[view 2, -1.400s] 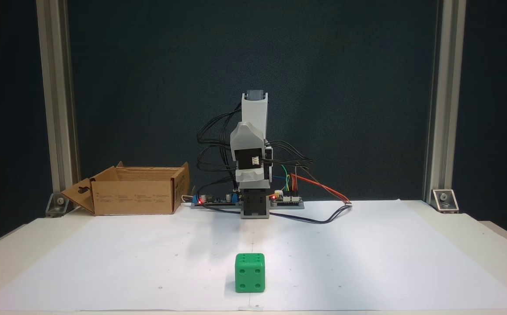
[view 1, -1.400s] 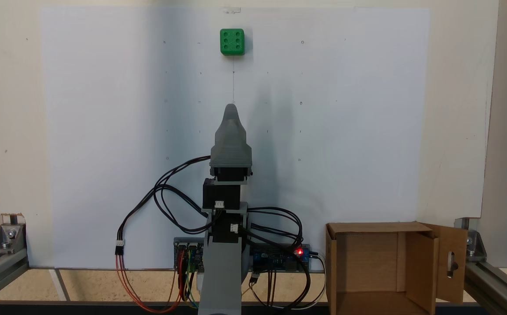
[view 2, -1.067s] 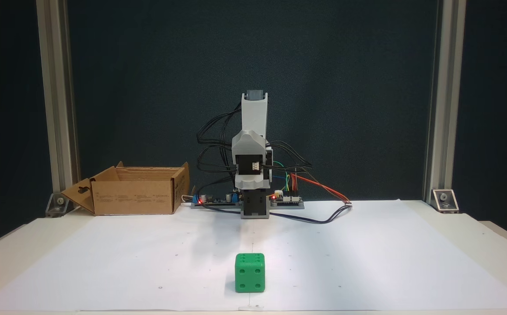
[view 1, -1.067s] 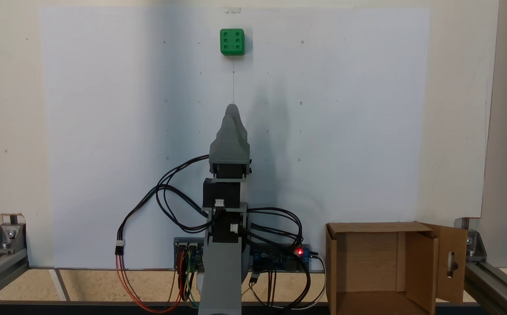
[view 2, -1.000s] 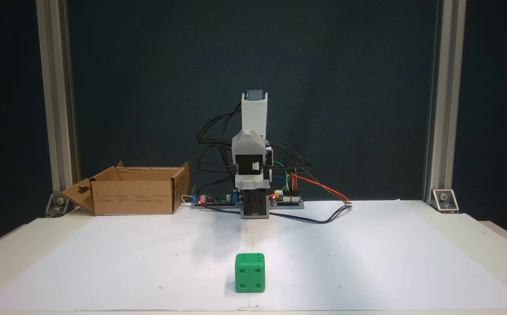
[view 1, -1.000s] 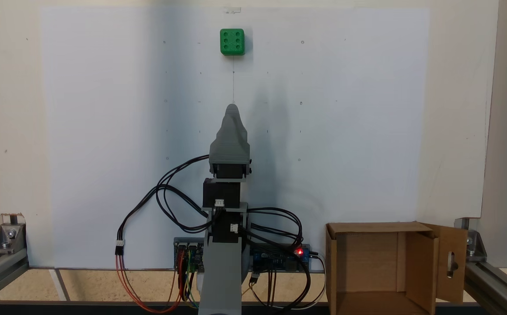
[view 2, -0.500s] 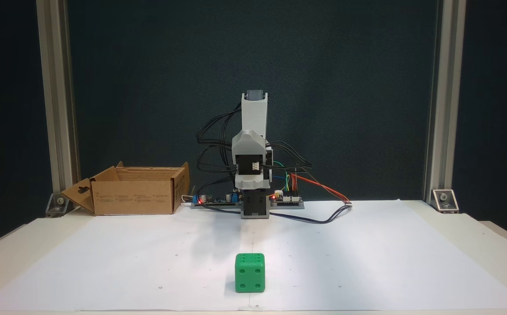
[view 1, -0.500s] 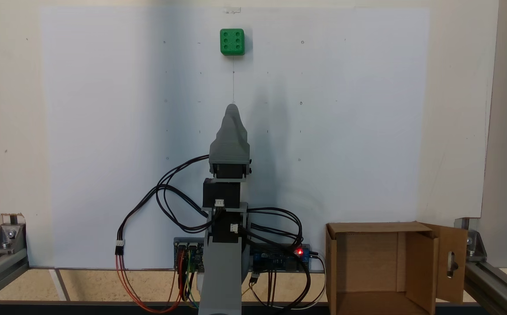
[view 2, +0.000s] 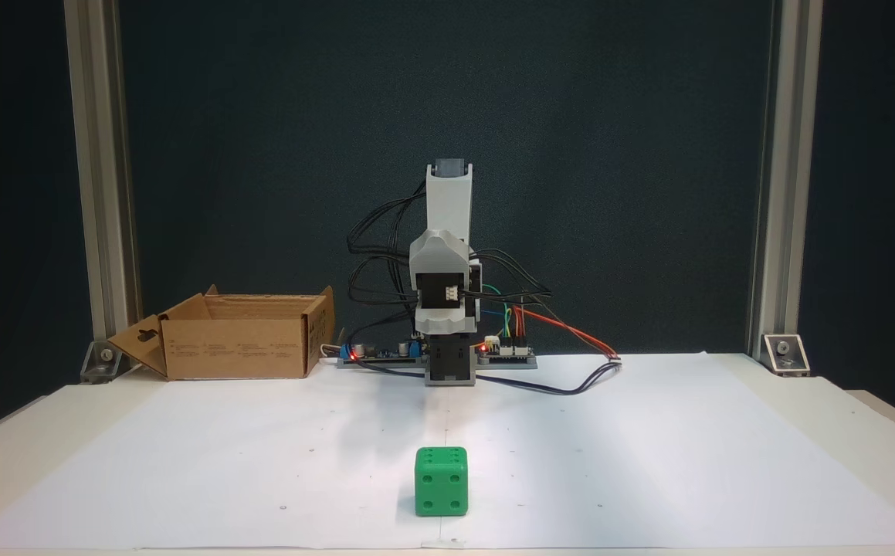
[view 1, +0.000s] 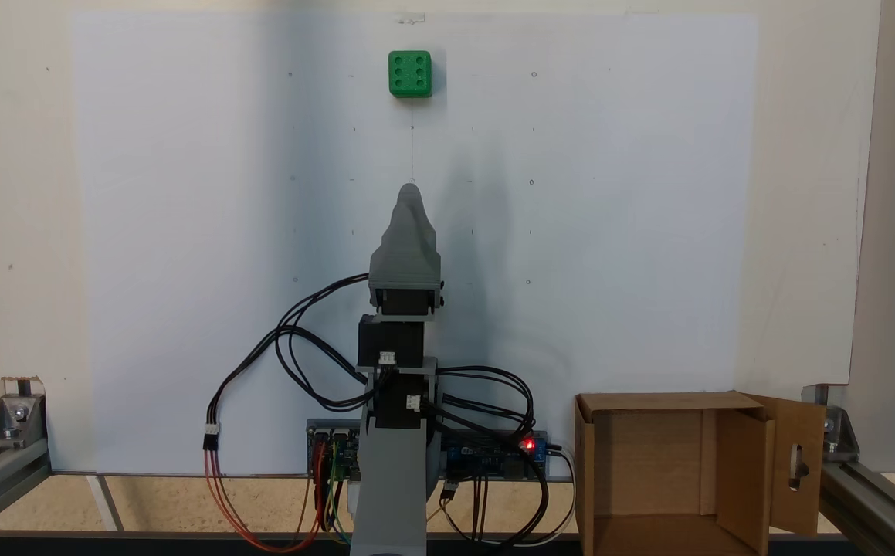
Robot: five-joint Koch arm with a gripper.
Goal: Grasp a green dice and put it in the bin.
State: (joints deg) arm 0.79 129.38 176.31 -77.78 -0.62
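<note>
the green dice is seen near the far edge of the white paper sheet, six pips up, straight ahead of the gripper along a thin drawn line. in the front-facing fixed view the green dice is shown close to the near edge of the white paper sheet, with a four-pip face turned to the camera. a wide stretch of bare paper is left between the dice and the gripper, and more bare paper is left on both sides of the dice. the dice is touched by nothing.

the arm is folded above its base, and the gripper is pointed toward the dice. its jaws are stacked one behind the other in both fixed views, so whether it is released or clenched cannot be told; nothing is seen held in it.

the bin is set off the paper's corner, well apart from the dice and beside the arm's base, with its top open and a slotted flap folded outward. in the front-facing view the bin is found behind and left of the dice. the controller boards and looping cables are kept at the base, far from the dice.

against the frame half a second earlier, nothing is seen to have shifted: dice, bin and gripper are placed as before.
</note>
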